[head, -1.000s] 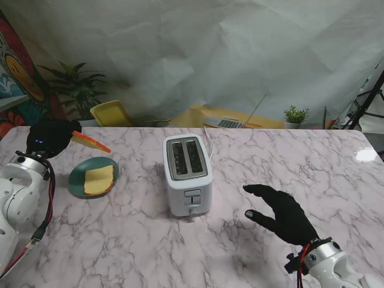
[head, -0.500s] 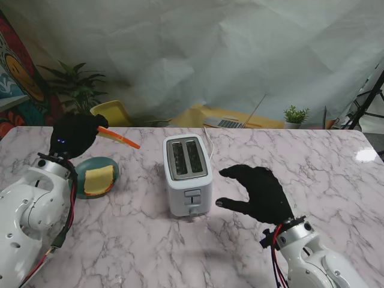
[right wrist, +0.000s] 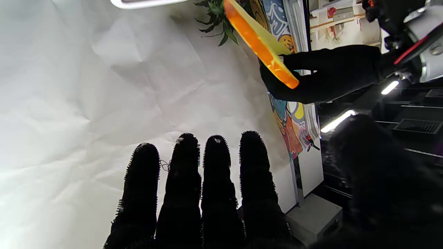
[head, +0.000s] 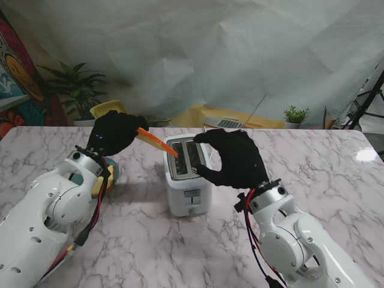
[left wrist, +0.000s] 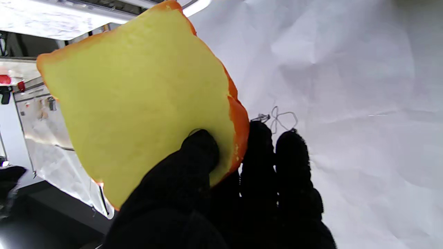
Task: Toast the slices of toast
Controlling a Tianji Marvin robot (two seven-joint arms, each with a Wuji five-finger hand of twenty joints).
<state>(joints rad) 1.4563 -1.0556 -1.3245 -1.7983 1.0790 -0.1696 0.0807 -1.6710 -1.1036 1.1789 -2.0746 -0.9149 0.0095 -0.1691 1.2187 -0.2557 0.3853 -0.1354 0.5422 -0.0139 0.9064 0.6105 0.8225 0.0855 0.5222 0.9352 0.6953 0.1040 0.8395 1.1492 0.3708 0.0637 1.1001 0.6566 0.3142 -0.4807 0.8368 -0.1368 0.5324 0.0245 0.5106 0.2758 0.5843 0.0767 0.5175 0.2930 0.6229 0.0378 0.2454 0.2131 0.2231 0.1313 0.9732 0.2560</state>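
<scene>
the left hand (head: 116,133), in a black glove, is clamped on 1 slice of toast (head: 157,141). in the left wrist view the thumb (left wrist: 193,155) presses on the pale yellow face of the slice (left wrist: 138,100) near 1 corner, with the other fingers (left wrist: 290,162) behind its orange crust. in the stand's view the slice juts from the hand toward the right, seen edge-on and tilted down, and its far tip hangs over the left slot of the toaster (head: 188,174); whether the tip touches the slot i cannot tell.

the right hand (head: 233,157), also gloved in black, holds nothing. its fingers are spread and curved, the thumb apart from the rest, and it hovers over the right side of the toaster's top, covering part of the right slot. in the right wrist view 4 fingers (right wrist: 214,180) stand side by side against the white backdrop, and the slice (right wrist: 259,41) in the left hand (right wrist: 328,72) shows beyond them, edge-on.

the toaster is white with 2 slots, standing near the middle of the marble table (head: 324,174), its lever on the side nearer to me. a white cord (head: 208,144) runs off behind it. to the left, mostly hidden behind the left arm, a green plate (head: 111,170) sits on the table with a second slice (head: 96,185) just showing at the arm's edge.
</scene>
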